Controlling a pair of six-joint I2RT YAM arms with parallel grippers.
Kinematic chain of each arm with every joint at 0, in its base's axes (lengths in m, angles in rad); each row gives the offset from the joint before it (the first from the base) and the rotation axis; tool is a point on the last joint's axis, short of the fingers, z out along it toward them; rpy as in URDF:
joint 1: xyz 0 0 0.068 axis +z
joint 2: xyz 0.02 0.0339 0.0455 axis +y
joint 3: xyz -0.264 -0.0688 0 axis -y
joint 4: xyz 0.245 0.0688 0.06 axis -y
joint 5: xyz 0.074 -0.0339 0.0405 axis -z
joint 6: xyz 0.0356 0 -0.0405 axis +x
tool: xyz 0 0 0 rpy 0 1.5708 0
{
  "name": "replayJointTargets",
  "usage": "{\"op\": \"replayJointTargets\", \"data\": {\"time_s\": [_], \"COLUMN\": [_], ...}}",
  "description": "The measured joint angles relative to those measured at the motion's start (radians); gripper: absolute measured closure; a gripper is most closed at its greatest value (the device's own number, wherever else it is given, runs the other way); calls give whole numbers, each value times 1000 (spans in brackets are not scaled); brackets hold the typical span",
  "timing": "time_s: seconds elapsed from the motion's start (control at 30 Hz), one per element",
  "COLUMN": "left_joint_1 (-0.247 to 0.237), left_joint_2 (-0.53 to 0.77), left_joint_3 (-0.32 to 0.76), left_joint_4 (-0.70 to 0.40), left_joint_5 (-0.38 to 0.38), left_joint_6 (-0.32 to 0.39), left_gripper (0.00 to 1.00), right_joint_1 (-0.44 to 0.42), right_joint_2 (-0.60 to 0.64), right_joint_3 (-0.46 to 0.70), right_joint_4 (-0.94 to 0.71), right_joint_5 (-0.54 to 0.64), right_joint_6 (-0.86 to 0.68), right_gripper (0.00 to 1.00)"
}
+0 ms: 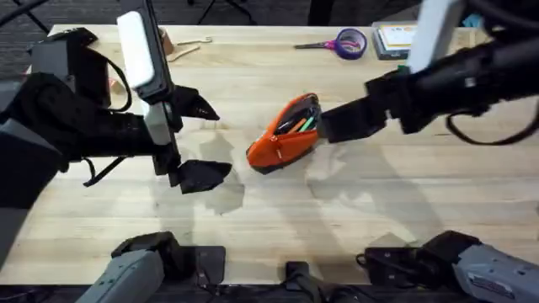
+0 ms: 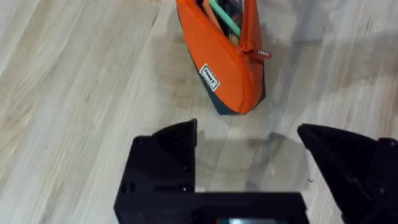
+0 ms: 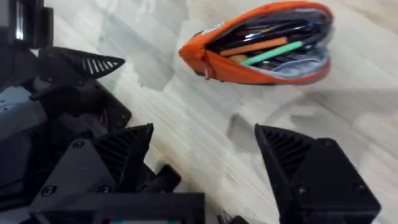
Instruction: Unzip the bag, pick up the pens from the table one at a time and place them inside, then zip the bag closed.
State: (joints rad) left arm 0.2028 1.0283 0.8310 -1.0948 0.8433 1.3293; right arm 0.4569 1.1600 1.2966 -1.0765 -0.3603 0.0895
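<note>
While bag (image 1: 285, 135) gapes, both jaws wide, empty

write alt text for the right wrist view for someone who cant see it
An orange bag lies unzipped on the pale wood table, with pens visible inside, one green and one orange. The right gripper is open and empty near it, and the left gripper sits farther off beside the bag.

Left gripper (image 1: 195, 139) fingers spread wide, right gripper (image 3: 205, 155) fingers apart, both raised
</note>
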Motion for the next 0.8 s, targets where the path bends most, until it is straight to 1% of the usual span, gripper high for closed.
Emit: {"op": "replayJointTargets", "data": {"time_s": [0.27, 0.63, 0.8], "left_joint_1": [0, 0, 0], "left_joint_2": [0, 0, 0], "left_joint_3": [0, 0, 0], "left_joint_4": [0, 0, 0], "left_joint_5": [2, 2, 2], "left_joint_6": [0, 0, 0], "left_gripper": [7, 7, 7], "right_joint_1": [110, 208, 252], "right_joint_2": [69, 204, 249], "right_joint_3": [0, 0, 0], "right_joint_4": [40, 87, 105], "right_joint_5": [0, 2, 38], "right_joint_6": [20, 24, 28], "right_gripper": [4, 4, 4]}}
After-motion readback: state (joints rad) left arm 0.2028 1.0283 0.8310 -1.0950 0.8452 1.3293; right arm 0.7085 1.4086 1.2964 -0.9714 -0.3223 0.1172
